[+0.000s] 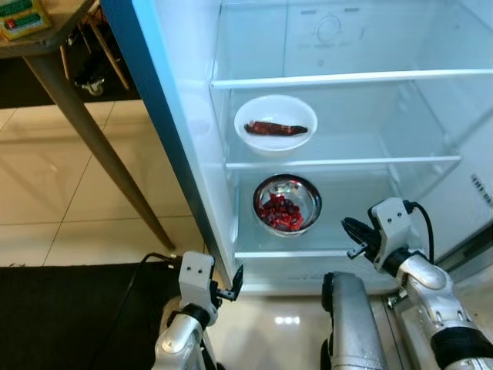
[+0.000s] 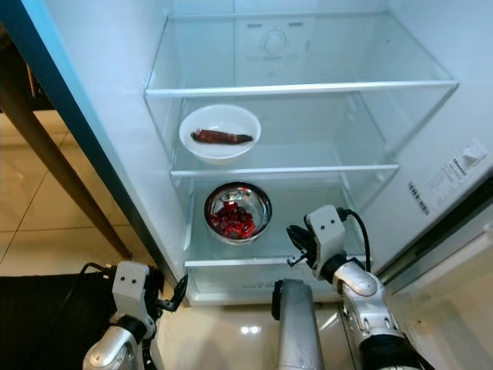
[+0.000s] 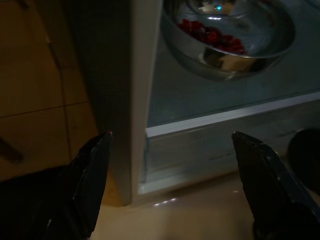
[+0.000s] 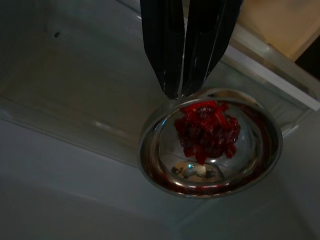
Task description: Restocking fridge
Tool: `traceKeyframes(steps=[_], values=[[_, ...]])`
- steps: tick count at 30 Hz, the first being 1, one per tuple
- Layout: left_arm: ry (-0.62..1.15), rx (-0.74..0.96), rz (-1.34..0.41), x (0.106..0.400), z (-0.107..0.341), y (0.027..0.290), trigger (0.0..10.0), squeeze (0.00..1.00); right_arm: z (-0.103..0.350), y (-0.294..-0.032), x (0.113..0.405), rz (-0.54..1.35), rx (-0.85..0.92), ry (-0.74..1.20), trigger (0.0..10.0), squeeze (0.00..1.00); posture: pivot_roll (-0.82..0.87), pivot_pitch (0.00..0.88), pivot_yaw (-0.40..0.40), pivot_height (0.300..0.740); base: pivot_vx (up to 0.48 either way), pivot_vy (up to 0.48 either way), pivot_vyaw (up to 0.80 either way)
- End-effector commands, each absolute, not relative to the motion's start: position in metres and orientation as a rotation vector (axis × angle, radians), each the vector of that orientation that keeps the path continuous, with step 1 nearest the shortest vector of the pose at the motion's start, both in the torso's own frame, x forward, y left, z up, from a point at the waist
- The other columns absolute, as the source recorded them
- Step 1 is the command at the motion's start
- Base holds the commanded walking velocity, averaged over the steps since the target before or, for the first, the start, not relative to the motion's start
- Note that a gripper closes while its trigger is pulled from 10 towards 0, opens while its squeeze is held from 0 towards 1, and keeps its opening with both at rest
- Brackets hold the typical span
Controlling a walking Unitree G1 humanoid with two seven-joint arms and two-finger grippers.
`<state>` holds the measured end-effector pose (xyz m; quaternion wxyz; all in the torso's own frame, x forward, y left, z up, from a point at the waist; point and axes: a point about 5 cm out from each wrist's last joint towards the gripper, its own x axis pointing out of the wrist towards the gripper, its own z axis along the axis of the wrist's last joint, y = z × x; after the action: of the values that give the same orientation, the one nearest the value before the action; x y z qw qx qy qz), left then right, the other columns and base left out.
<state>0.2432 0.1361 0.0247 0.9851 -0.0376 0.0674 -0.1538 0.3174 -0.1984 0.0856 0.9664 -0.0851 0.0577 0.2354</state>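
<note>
You are looking into an open fridge (image 1: 192,116) with clear glass shelves and pale, smooth walls. On the middle shelf (image 1: 339,163) sits a round white bowl (image 1: 275,123) holding one long dark-red piece of food (image 1: 276,128). On the bottom shelf (image 1: 293,250), directly below it, stands a shiny steel bowl (image 1: 287,203) with a heap of glossy red chunks (image 1: 280,213); its polished wall mirrors the light. Your right gripper (image 1: 353,233) hangs at the front of the bottom shelf, just to the right of the steel bowl and apart from it; in the right wrist view its two black fingers (image 4: 165,45) are pressed together with nothing between them, their tips just over the bowl's rim. Your left gripper (image 1: 229,287) is low, outside the fridge at its left front corner; in the left wrist view its fingers (image 3: 90,175) are spread wide and empty, with the white edge of the fridge wall standing between them and the steel bowl beyond. To the left, a wooden table leg (image 1: 92,131) slants across the cream floor tiles (image 1: 46,193), a dark mat (image 1: 69,316) lies below, and a black cable (image 1: 142,266) runs over it.
</note>
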Motion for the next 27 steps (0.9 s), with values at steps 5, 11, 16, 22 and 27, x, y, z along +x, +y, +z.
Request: traceKeyframes(steps=[5, 11, 16, 22, 27], values=[[-0.007, -0.148, -0.305, 0.263, 0.046, 0.137, 10.0, 0.0, 0.068, -0.189, 0.313, 0.492, -0.071, 0.168, 10.0, 0.0, -0.08, 0.125, 0.038, 0.41, 0.0, 0.0, 0.0], [-0.155, -0.06, -0.476, 0.277, 0.079, 0.108, 10.0, 0.0, 0.064, -0.178, 0.315, 0.514, -0.052, 0.171, 10.0, 0.0, -0.08, 0.111, 0.037, 0.443, 0.0, 0.0, 0.0], [-0.197, -0.039, -0.489, 0.28, 0.088, 0.102, 10.0, 0.0, 0.063, -0.175, 0.315, 0.52, -0.049, 0.169, 10.0, 0.0, -0.08, 0.109, 0.04, 0.458, 0.0, 0.0, 0.0], [-0.229, 0.028, -0.499, 0.28, 0.092, 0.099, 10.0, 0.0, 0.061, -0.175, 0.314, 0.52, -0.06, 0.169, 10.0, 0.0, -0.08, 0.112, 0.045, 0.462, 0.0, 0.0, 0.0], [-0.201, 0.035, -0.535, 0.275, 0.086, 0.093, 10.0, 0.0, 0.062, -0.179, 0.315, 0.506, -0.065, 0.167, 10.0, 0.0, -0.08, 0.116, 0.052, 0.462, 0.0, 0.0, 0.0]])
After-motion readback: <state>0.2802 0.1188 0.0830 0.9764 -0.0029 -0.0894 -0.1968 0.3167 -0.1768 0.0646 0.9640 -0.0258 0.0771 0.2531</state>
